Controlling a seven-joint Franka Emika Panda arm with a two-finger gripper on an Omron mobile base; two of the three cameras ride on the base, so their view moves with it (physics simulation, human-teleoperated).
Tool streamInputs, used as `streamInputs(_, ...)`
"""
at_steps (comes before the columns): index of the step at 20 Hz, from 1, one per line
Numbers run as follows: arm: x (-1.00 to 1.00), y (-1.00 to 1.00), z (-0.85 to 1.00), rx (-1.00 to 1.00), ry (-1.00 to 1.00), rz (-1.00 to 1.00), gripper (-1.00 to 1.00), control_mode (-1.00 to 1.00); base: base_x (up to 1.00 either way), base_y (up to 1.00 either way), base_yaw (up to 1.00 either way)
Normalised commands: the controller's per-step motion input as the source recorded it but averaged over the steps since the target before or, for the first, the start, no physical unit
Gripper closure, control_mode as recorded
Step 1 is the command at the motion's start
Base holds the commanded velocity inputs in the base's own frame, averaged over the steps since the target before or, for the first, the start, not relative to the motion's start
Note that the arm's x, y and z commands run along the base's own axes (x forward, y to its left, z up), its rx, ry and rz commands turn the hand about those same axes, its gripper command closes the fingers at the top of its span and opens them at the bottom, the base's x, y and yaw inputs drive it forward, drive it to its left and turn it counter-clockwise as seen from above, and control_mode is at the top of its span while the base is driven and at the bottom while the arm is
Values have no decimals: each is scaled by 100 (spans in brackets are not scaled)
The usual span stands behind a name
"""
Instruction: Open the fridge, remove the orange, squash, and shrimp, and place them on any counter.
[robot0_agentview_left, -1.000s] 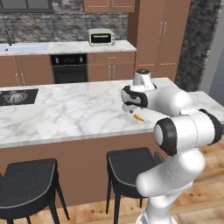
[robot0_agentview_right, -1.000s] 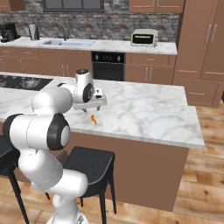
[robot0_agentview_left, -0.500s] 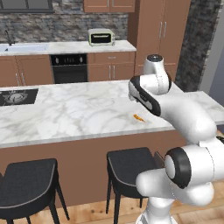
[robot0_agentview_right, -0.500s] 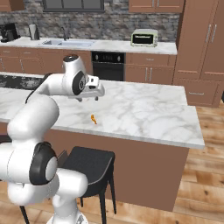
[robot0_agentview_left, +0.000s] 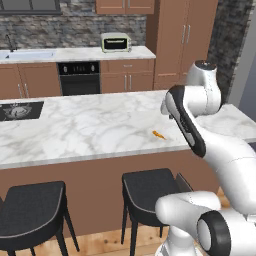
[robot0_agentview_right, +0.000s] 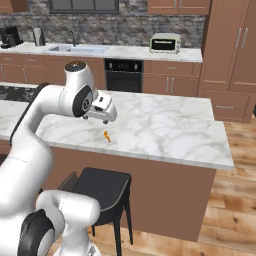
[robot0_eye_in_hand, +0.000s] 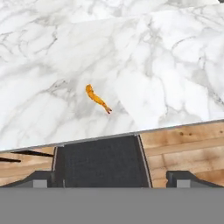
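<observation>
shrimp (robot0_eye_in_hand: 97, 99): lies flat on the counter (robot0_agentview_left: 90, 127) near its near edge, toward the right end as the left base view shows it; nothing touches it. It looks set down where the task wants it, on the white marble island top.
gripper (robot0_eye_in_hand: 111, 177): fingers stand wide apart with nothing between them; it hangs above the counter edge, clear of the shrimp, looking down at it.
why so: judged from the pictures, the shrimp part of the task is done and the open hand is free for the next item.
stool (robot0_agentview_right: 102, 187): dark seat under the counter's near edge, directly below the hand.
orange and squash: I cannot place them from these pictures, so how much of the task is left is unclear.
fridge: only a grey strip at the far right edge of the left base view could be it; too cut off to say.
hard to make out: the finger tips are only small dark stubs at the bottom of the hand view; in the left base view the arm's own white links cover them.
</observation>
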Motion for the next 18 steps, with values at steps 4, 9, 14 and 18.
streamInputs(4, -78, -2, 99, 4, -4, -7, -100, -100, 0, 0, 0)
streamInputs(9, -83, 0, 55, 0, -1, -7, -100, -100, 0, 0, 0)
streamInputs(14, -44, 6, 26, 0, 0, -1, -100, -100, 0, 0, 0)
streamInputs(18, -25, 16, 5, 0, 1, 7, -100, -100, 0, 0, 0)
